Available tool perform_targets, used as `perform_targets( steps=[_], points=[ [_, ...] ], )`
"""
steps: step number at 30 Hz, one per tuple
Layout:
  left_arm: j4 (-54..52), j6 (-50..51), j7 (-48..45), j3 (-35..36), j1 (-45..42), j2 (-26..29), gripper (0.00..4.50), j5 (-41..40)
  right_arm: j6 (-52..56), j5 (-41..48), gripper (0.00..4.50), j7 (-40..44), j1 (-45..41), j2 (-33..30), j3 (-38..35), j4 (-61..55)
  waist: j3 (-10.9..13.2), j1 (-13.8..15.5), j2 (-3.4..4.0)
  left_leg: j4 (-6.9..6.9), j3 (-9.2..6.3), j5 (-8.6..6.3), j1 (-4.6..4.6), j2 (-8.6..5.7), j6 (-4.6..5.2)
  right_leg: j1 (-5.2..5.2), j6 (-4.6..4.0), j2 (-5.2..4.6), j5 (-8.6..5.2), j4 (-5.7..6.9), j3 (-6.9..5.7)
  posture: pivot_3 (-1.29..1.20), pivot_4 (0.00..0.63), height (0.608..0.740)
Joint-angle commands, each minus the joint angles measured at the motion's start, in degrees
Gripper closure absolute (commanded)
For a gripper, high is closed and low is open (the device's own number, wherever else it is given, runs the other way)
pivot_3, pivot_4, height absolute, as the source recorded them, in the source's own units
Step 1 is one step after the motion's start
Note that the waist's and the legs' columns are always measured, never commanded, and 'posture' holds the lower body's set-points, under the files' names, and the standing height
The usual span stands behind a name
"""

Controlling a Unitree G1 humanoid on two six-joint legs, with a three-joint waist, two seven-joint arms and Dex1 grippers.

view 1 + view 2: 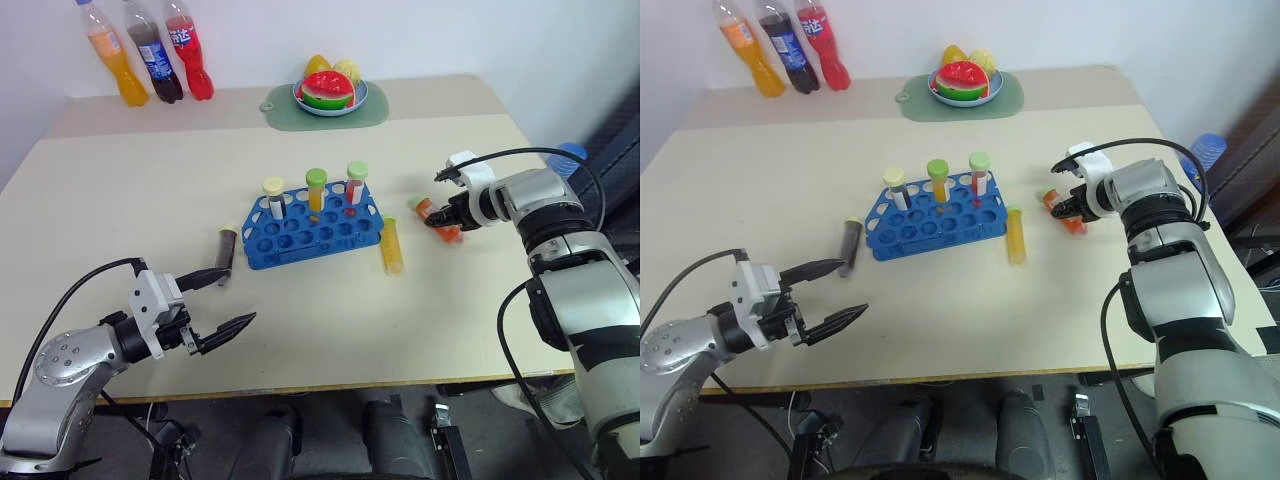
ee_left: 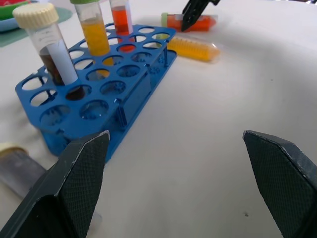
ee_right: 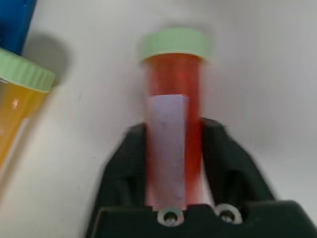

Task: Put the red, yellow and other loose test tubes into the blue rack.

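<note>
R tool (image 1: 447, 222) clamps red tube (image 3: 173, 144) lying on counter (image 1: 330, 330), prob. for lift to rack (image 1: 310, 232). L tool (image 1: 215, 303) wide, empty, nr brown tube (image 1: 227, 257), likely its pick.

Rack (image 2: 124, 94): glossy blue plastic. Tubes clear plastic; red tube (image 3: 173, 124) has ribbed pale green cap, matt white paper label. Table (image 1: 400, 320): smooth matt beige. Left fingers (image 2: 74, 183): black, fine woven texture.

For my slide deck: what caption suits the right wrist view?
Right tool shut on the red tube lying on the table, beside the yellow tube.
</note>
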Motion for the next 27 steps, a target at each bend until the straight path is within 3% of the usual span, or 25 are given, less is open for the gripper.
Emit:
perform_targets(
  steps=[1, 6, 10, 15, 19, 23, 27],
  points=[
    [-1.88, -0.37, 0.7, 1.69, -0.02, -0.61, 0.0, -1.15, -8.63, -1.75, 3.68, -2.31, 1.75, -2.77, -2.27, -3.05, 0.0, 0.17, 0.0, 0.0, 0.0, 0.0, 0.0, 0.0, 0.0, 0.0, 0.0, 0.0, 0.0, 0.02, 0.0, 0.0, 0.15, 0.74],
    [-0.97, -0.84, 1.28, 0.9, -1.33, -1.86, 0.0, -0.77, -20.31, 7.37, 3.68, -2.59, 13.62, -5.71, -15.37, -20.86, 0.0, 0.62, 0.0, 0.01, -0.02, 0.01, -0.02, -0.02, -0.01, -0.01, 0.0, -0.02, 0.0, 0.03, -0.01, 0.0, 0.15, 0.74],
    [0.04, -1.48, 0.78, 0.77, -2.09, -1.83, 0.0, 0.02, -26.6, 19.28, 3.68, 5.08, 31.98, -4.41, -24.37, -46.63, 0.0, 0.33, 0.0, -0.02, -0.01, 0.01, 0.01, 0.03, -0.01, -0.03, 0.0, 0.01, 0.0, 0.09, -0.03, 0.0, 0.15, 0.74],
    [0.47, -1.12, 0.65, 0.3, -3.55, -1.99, 0.0, -0.51, -23.26, 28.67, 3.68, 4.14, 44.05, 1.52, -26.84, -63.21, 0.0, 0.07, 0.0, 0.04, 0.13, 0.0, 0.14, 0.07, 0.01, 0.01, -0.01, 0.01, 0.0, 0.19, 0.03, 0.0, 0.15, 0.74],
    [1.66, -1.52, 0.22, -0.09, -4.68, -2.14, 0.0, -0.19, -25.38, 29.49, 3.68, 0.17, 43.3, 9.48, -24.74, -63.93, -0.03, 0.22, -0.05, 0.06, 0.15, 0.04, 0.22, 0.11, -0.04, 0.05, -0.13, 0.04, 0.09, 0.27, 0.02, 0.0, 0.15, 0.74],
    [0.78, -1.02, 1.38, -0.59, -5.6, -3.08, 0.0, -0.43, -36.08, 24.03, 3.68, -4.66, 41.32, 18.45, -22.12, -56.25, -0.04, 0.22, -0.06, 0.04, 0.13, 0.05, 0.25, 0.11, -0.06, 0.05, -0.13, 0.05, 0.09, 0.26, 0.02, 0.0, 0.15, 0.74],
    [0.02, -0.84, 1.9, -0.1, -4.86, -3.4, 0.0, -0.53, -44.0, 21.6, 3.68, -6.71, 39.02, 23.25, -21.5, -47.8, -0.06, 0.38, -0.1, 0.03, 0.13, 0.19, 0.22, 0.1, -0.31, 0.02, -0.13, 0.04, 0.09, 0.24, 0.0, 0.0, 0.15, 0.74]
  ],
)
